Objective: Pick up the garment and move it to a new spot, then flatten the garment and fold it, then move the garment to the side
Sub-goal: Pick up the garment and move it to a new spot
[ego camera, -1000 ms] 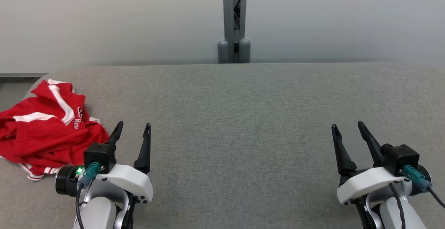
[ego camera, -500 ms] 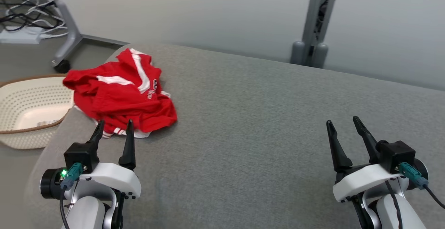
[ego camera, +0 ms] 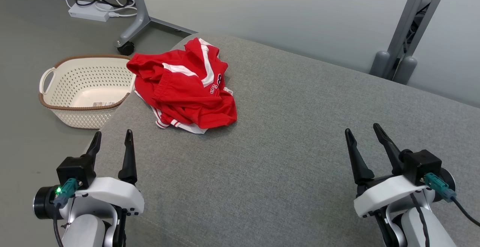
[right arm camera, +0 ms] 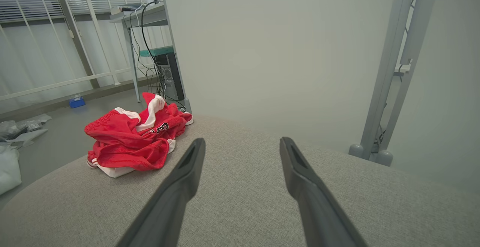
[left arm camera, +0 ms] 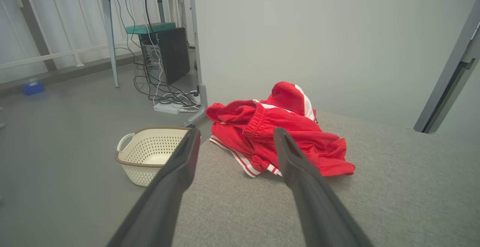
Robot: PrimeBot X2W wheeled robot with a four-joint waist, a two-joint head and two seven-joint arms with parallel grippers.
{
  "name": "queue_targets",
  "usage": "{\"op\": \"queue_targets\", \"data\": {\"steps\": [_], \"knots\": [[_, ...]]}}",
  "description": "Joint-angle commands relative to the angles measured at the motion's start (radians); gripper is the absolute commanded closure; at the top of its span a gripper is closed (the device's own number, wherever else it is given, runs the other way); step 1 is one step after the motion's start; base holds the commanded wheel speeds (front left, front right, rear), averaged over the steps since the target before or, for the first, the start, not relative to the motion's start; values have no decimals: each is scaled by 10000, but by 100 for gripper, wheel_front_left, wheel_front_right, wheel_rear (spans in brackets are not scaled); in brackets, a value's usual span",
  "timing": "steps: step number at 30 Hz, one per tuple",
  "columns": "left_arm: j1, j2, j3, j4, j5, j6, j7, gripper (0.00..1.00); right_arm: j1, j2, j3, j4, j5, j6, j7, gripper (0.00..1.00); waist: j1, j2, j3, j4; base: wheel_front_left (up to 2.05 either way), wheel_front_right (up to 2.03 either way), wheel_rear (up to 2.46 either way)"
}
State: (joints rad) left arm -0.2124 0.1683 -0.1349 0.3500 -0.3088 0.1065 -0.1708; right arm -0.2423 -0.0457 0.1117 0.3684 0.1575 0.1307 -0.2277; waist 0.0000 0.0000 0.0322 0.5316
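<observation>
The red garment (ego camera: 185,89), trimmed with white stripes and bearing white lettering, lies crumpled in a heap at the far left corner of the grey fabric-covered surface (ego camera: 300,145). One edge of the heap reaches the left rim of the surface. A gathered elastic band shows along its upper fold in the left wrist view. The left gripper (ego camera: 113,132) is positioned over the near left edge of the surface, jaws spread wide and empty, fingers pointing toward the garment and clear of it. The right gripper (ego camera: 361,127) is positioned over the near right part of the surface, well apart from the garment, jaws likewise spread wide and empty. A perforated cream laundry basket (ego camera: 52,106) stands on the floor just beside the left end of the surface, near the garment.
</observation>
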Motion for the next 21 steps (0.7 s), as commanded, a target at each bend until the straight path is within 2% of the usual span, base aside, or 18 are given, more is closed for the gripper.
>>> {"op": "queue_targets", "data": {"steps": [1,21], "knots": [[37,-6,23,-60,-38,63,-33,0,-112,-90,49,8,25,1,-13,0,0,0,21,9,0,0,0],[-576,104,-86,-187,-180,186,111,0,-150,-89,-35,27,-122,1,-73,0,0,0,183,34,0,0,0]]}}
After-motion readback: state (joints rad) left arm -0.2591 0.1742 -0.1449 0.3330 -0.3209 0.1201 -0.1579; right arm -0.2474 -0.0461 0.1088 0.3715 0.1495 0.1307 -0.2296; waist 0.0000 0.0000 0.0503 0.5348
